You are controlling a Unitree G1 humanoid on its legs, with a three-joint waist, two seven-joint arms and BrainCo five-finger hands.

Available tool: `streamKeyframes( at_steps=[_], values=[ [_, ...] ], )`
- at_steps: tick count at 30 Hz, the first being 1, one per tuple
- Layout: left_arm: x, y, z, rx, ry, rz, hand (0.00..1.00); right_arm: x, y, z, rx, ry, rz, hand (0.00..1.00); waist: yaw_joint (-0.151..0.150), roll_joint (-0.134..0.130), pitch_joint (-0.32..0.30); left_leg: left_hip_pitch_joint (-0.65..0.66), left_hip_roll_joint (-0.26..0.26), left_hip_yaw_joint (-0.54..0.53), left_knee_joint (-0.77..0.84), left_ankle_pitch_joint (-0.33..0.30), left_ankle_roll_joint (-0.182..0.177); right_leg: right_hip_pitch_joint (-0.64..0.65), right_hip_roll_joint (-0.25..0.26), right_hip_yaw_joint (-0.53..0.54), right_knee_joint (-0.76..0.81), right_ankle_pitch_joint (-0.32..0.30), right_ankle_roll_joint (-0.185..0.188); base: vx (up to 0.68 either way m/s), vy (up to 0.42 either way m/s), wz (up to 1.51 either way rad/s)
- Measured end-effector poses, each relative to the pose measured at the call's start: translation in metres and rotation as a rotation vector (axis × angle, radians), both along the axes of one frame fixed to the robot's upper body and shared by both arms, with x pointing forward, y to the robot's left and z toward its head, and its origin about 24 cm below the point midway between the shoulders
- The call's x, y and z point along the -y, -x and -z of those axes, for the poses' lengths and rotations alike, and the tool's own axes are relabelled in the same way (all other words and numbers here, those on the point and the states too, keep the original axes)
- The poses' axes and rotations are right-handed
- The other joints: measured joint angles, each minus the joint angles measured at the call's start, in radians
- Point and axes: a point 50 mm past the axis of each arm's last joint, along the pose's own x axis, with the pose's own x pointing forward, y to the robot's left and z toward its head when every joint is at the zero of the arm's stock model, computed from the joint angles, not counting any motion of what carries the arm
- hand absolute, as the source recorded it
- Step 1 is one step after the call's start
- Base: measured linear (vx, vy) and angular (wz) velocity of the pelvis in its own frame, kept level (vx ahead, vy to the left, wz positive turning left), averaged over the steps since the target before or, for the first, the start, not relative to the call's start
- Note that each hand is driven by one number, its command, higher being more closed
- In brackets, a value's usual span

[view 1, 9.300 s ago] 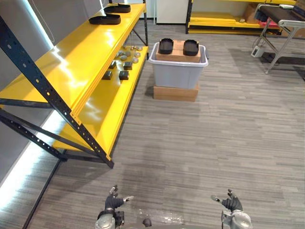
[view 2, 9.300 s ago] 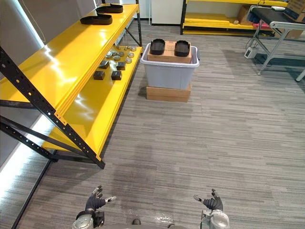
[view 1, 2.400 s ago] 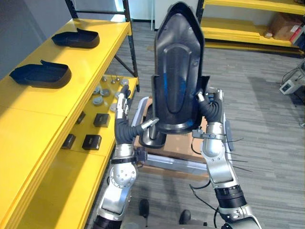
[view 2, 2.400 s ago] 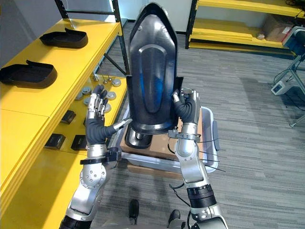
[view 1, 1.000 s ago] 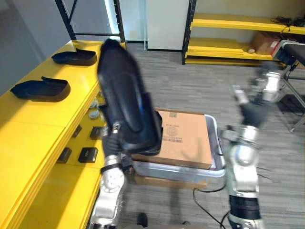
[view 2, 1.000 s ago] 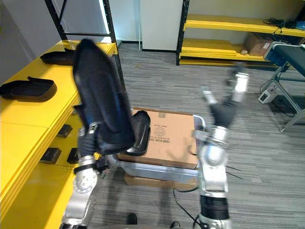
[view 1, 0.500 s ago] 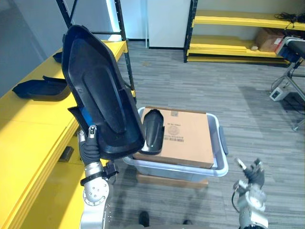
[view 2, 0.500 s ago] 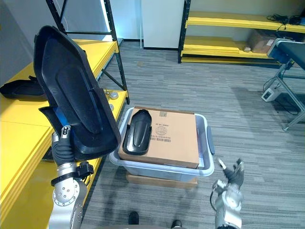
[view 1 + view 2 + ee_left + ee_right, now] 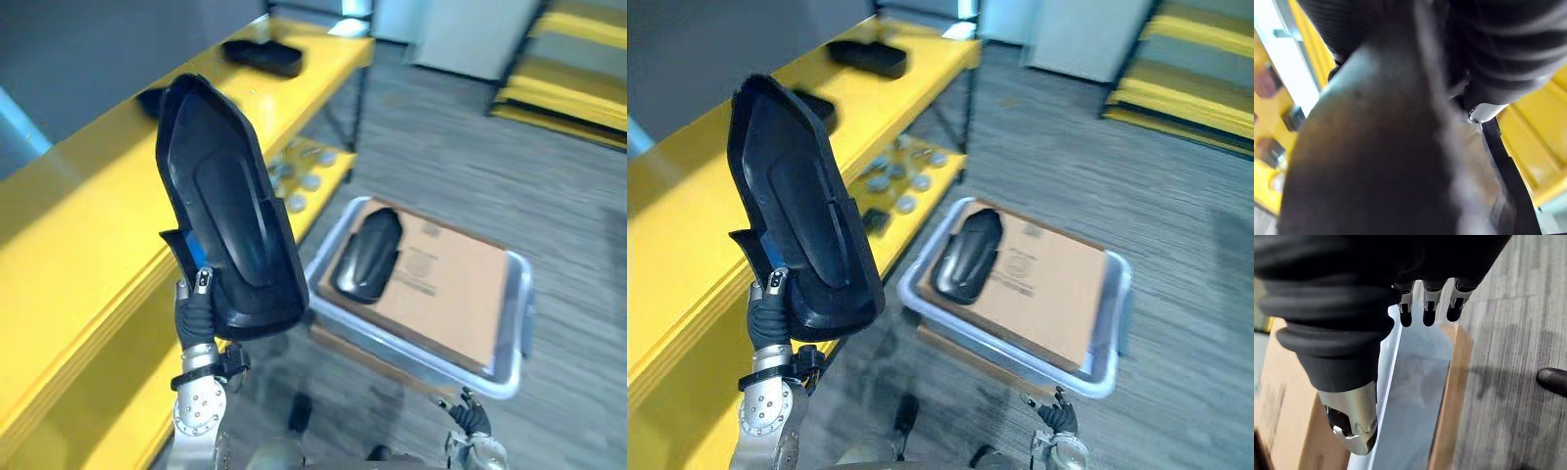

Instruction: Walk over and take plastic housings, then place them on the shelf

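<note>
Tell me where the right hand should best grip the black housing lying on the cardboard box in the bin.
Probably across its two long sides near the wider, nearer end, coming from above: the housing lies flat, open side up, on the cardboard box, leaving its sides exposed. The right hand hangs open and low; the left hand is shut on the other housing.

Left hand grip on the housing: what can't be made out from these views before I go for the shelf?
- Left hand: mostly behind the held housing in the eye views. In the left wrist view the housing itself blocks the contact.
- Shelf housing: partly behind the held one.
- Small parts past the held housing: too small to identify.
- Grey bin: the cardboard box hides its inside.
</note>
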Motion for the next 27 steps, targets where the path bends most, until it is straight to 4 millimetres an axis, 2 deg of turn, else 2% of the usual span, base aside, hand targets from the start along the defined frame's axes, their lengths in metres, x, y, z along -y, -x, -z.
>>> streamKeyframes(
  at_steps=[2,3,4,5,6,7,8,10,11,12,13,15,16,18,19,21,22,23,24,26,27],
  values=[
    [0.009,-0.002,0.005,-0.021,0.006,0.045,1.0,-0.006,0.002,0.002,-0.014,0.004,-0.04,0.0,-0.003,0.003,-0.003,0.015,0.02,0.118,0.048,0.007,0.005,0.054,-0.032,-0.047,0.019,-0.012,0.022,0.14,0.131,1.32],
    [0.012,-0.003,0.005,-0.019,0.007,0.062,1.0,-0.006,0.001,0.002,-0.016,0.006,-0.049,0.0,-0.001,-0.002,-0.005,0.01,-0.001,0.104,0.057,0.004,0.007,0.065,-0.042,-0.054,0.022,-0.015,0.027,0.18,0.171,1.33],
    [0.018,-0.007,0.001,0.006,0.011,0.098,1.0,-0.01,-0.004,0.001,-0.003,0.0,-0.06,0.0,0.003,-0.011,-0.009,-0.011,-0.051,0.062,0.074,-0.024,0.026,0.081,-0.082,-0.087,0.045,-0.022,0.034,0.19,0.214,1.03],
    [0.021,-0.011,-0.003,0.025,0.014,0.113,1.0,-0.013,-0.009,0.0,0.005,-0.006,-0.064,0.0,0.003,-0.015,-0.006,-0.022,-0.073,0.048,0.095,-0.048,0.032,0.082,-0.118,-0.096,0.092,-0.028,0.027,0.21,0.25,1.04],
    [0.024,-0.015,-0.006,0.039,0.013,0.13,1.0,-0.017,-0.01,0.0,0.005,-0.012,-0.072,0.0,0.001,-0.02,-0.003,-0.021,-0.092,0.039,0.123,-0.072,0.049,0.08,-0.171,-0.084,0.183,-0.034,-0.001,0.2,0.25,0.86],
    [0.029,-0.02,-0.007,0.047,0.009,0.158,1.0,-0.023,-0.01,0.001,-0.001,-0.024,-0.08,0.0,-0.005,-0.024,0.004,0.001,-0.118,-0.004,0.164,-0.109,0.061,0.056,-0.244,-0.001,0.348,-0.023,-0.121,0.22,0.249,0.86],
    [0.034,-0.025,-0.007,0.049,0.005,0.178,1.0,-0.027,-0.009,0.003,-0.01,-0.036,-0.084,0.0,-0.019,-0.023,0.004,0.02,-0.121,-0.032,0.187,-0.138,0.053,0.012,-0.257,0.153,0.459,-0.018,-0.153,0.22,0.239,0.77],
    [0.032,-0.03,-0.006,0.048,-0.02,0.189,1.0,-0.035,-0.011,0.006,-0.02,-0.049,-0.107,0.0,-0.025,-0.024,0.004,0.066,-0.121,-0.07,0.178,-0.155,0.04,-0.08,-0.194,0.383,0.535,-0.092,-0.083,0.19,0.164,0.57],
    [0.031,-0.03,-0.005,0.044,-0.031,0.187,1.0,-0.038,-0.012,0.006,-0.024,-0.049,-0.128,0.0,-0.027,-0.031,0.001,0.102,-0.129,-0.088,0.155,-0.156,0.039,-0.143,-0.155,0.476,0.532,-0.13,-0.064,0.26,0.16,0.6],
    [0.031,-0.03,-0.005,0.041,-0.036,0.188,1.0,-0.039,-0.013,0.006,-0.023,-0.05,-0.131,0.0,-0.03,-0.036,-0.003,0.124,-0.142,-0.107,0.146,-0.152,0.045,-0.192,-0.123,0.526,0.488,-0.147,-0.055,0.32,0.149,0.56],
    [0.031,-0.031,-0.004,0.041,-0.036,0.19,1.0,-0.038,-0.012,0.006,-0.024,-0.049,-0.13,0.0,-0.034,-0.038,-0.003,0.131,-0.151,-0.125,0.144,-0.152,0.045,-0.215,-0.104,0.549,0.459,-0.156,-0.046,0.26,0.088,0.88],
    [0.036,-0.035,-0.002,0.031,-0.043,0.198,1.0,-0.039,-0.008,0.008,-0.038,-0.047,-0.132,0.0,-0.057,-0.035,-0.001,0.152,-0.171,-0.21,0.148,-0.152,0.045,-0.285,-0.007,0.681,0.325,-0.159,-0.033,0.27,0.031,1.18],
    [0.037,-0.036,-0.001,0.026,-0.042,0.202,1.0,-0.039,-0.006,0.009,-0.044,-0.048,-0.129,0.0,-0.057,-0.035,-0.001,0.159,-0.173,-0.228,0.15,-0.152,0.044,-0.297,0.013,0.717,0.295,-0.157,-0.029,0.28,-0.008,1.18],
    [0.043,-0.035,0.002,0.014,-0.04,0.223,1.0,-0.04,0.003,0.012,-0.066,-0.054,-0.121,0.0,-0.053,-0.046,-0.004,0.185,-0.18,-0.271,0.17,-0.168,0.018,-0.309,0.059,0.812,0.207,-0.113,-0.004,0.19,-0.053,1.18],
    [0.045,-0.034,0.002,0.016,-0.039,0.231,1.0,-0.041,0.006,0.013,-0.074,-0.059,-0.118,0.0,-0.052,-0.057,-0.007,0.194,-0.186,-0.275,0.17,-0.174,0.01,-0.308,0.057,0.822,0.199,-0.088,-0.007,0.19,-0.101,1.19],
    [0.045,-0.033,-0.002,0.033,-0.035,0.232,1.0,-0.051,0.009,0.014,-0.078,-0.085,-0.125,0.0,-0.039,-0.11,-0.012,0.205,-0.205,-0.272,0.183,-0.206,0.016,-0.305,0.038,0.811,0.192,0.008,-0.037,0.17,-0.177,0.77],
    [0.046,-0.032,-0.002,0.033,-0.026,0.227,1.0,-0.053,0.007,0.011,-0.063,-0.085,-0.137,0.0,-0.024,-0.11,-0.011,0.202,-0.193,-0.269,0.208,-0.23,0.008,-0.3,0.045,0.809,0.189,0.019,-0.021,0.1,-0.214,0.03],
    [0.046,-0.03,-0.001,0.025,-0.014,0.219,1.0,-0.053,0.003,0.008,-0.04,-0.082,-0.143,0.0,-0.01,-0.088,-0.021,0.187,-0.156,-0.261,0.231,-0.265,-0.027,-0.286,0.082,0.804,0.151,0.024,-0.037,0.08,-0.199,-0.29],
    [0.047,-0.029,0.0,0.023,-0.006,0.218,1.0,-0.052,0.001,0.005,-0.024,-0.081,-0.147,0.0,-0.006,-0.075,-0.032,0.178,-0.125,-0.241,0.239,-0.28,-0.036,-0.277,0.109,0.798,0.114,0.037,-0.054,0.08,-0.19,-0.4],
    [0.051,-0.029,-0.001,0.026,0.006,0.229,1.0,-0.052,-0.002,0.002,-0.004,-0.081,-0.154,0.0,-0.004,-0.064,-0.037,0.183,-0.066,-0.2,0.233,-0.284,-0.058,-0.25,0.155,0.79,0.041,0.068,-0.073,0.12,-0.201,-0.26],
    [0.052,-0.029,-0.001,0.026,0.008,0.233,1.0,-0.051,-0.002,0.002,-0.003,-0.08,-0.153,0.0,-0.004,-0.064,-0.039,0.192,-0.056,-0.196,0.228,-0.281,-0.067,-0.244,0.168,0.791,0.026,0.077,-0.081,0.17,-0.226,-0.27]
  ],
)
